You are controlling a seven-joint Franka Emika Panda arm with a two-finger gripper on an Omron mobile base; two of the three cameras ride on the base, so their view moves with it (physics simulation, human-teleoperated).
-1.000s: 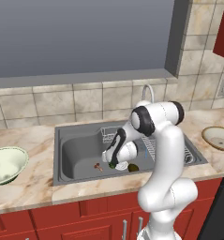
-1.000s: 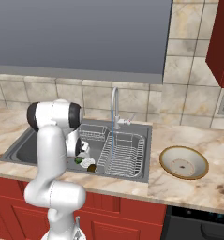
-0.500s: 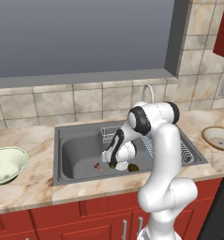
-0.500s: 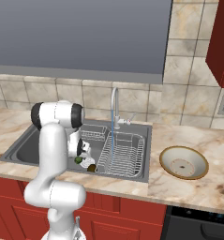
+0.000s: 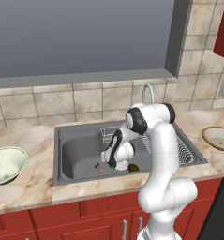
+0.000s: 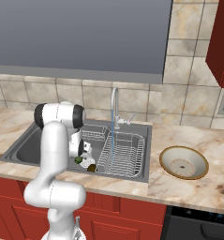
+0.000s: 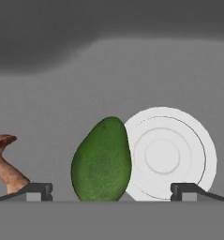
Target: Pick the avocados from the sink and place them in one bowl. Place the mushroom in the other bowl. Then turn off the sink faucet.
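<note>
My gripper is open, low in the sink, its fingertips standing either side of the bright green avocado. That avocado lies against the round white plate. The reddish-brown mushroom lies just outside the left fingertip. In the left base view the gripper hangs over the sink floor, with the mushroom to its left and the dark avocado to its right. From the right base view the green avocado and the dark avocado show beside the hand.
The faucet runs a thin stream into the wire rack. The pale green-cream bowl stands on the counter left of the sink. The shallow tan bowl stands on the counter to the right.
The hand has dropped a little lower and slightly left in the sink, closer over the green avocado. Its jaws stay open.
</note>
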